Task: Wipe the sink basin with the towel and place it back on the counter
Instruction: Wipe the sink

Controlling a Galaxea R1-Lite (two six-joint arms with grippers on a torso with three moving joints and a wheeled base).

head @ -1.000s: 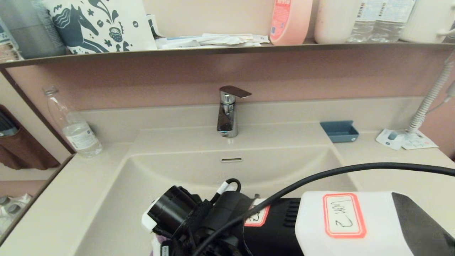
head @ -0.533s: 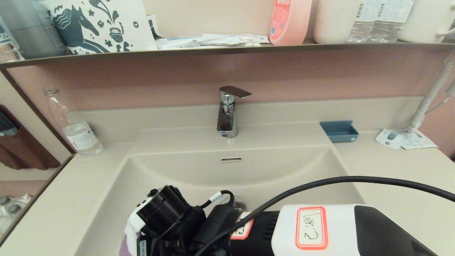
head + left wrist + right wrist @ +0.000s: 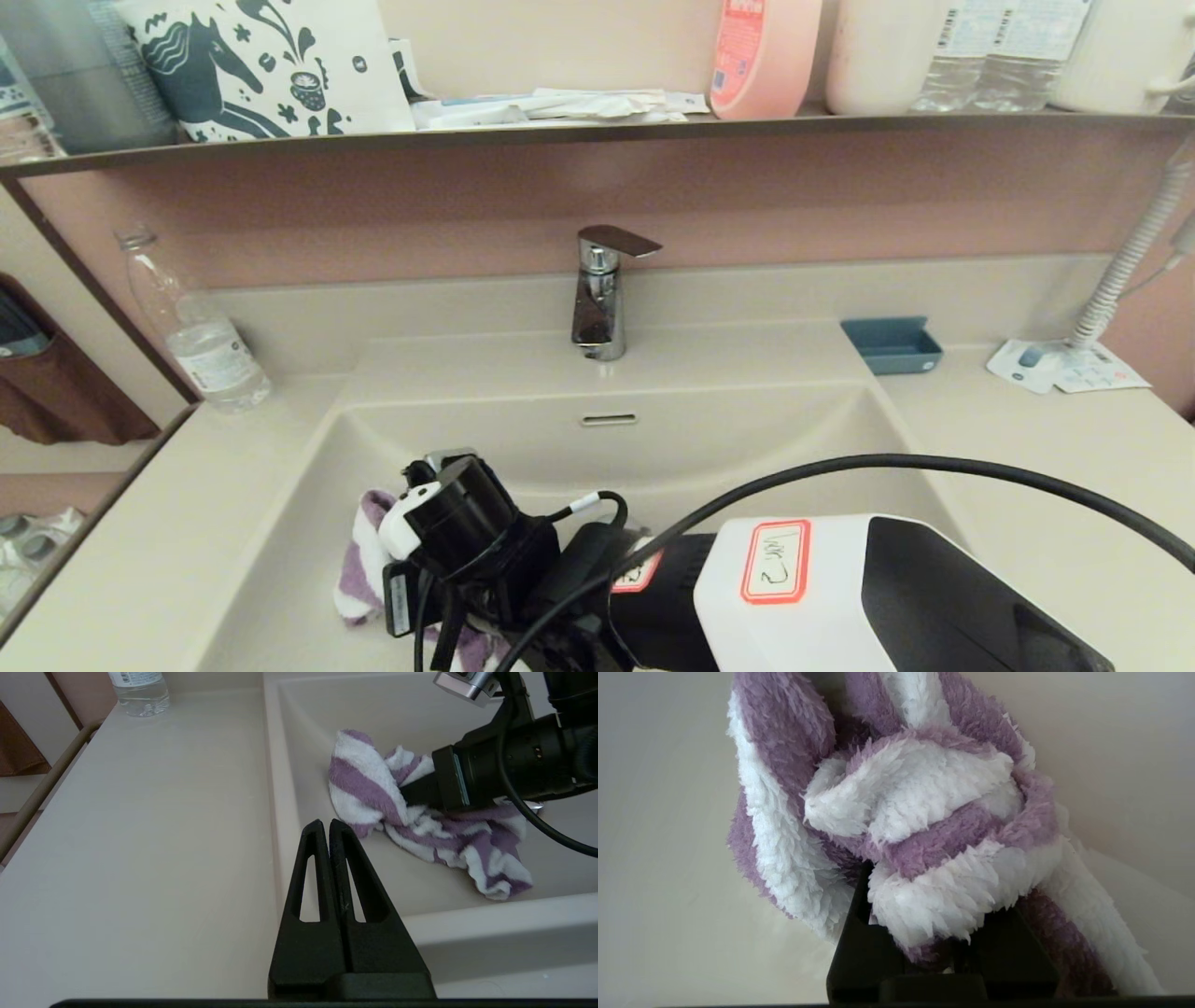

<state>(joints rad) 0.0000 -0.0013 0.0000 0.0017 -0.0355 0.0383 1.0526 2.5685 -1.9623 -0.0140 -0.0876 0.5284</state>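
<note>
The purple and white striped towel point(image 3: 359, 560) lies bunched on the left side of the cream sink basin point(image 3: 728, 439). My right gripper point(image 3: 413, 797) is shut on the towel, and its fingers are buried in the fluffy folds point(image 3: 920, 812). In the head view the right wrist hides its fingertips. In the left wrist view the towel point(image 3: 369, 784) spreads along the bowl's floor toward the front wall. My left gripper point(image 3: 329, 823) is shut and empty, hovering over the basin's front left rim beside the counter point(image 3: 140, 812).
A chrome faucet point(image 3: 597, 299) stands behind the bowl above the overflow slot point(image 3: 608, 419). A water bottle point(image 3: 201, 345) is on the left counter point(image 3: 140, 523). A blue tray point(image 3: 892, 343) and a paper leaflet point(image 3: 1064, 366) sit at the right. A black cable point(image 3: 934, 462) arcs over the basin.
My right arm has swept left and then toward the back of the bowl, dragging the towel along. More of the towel now shows at the bowl's left side.
</note>
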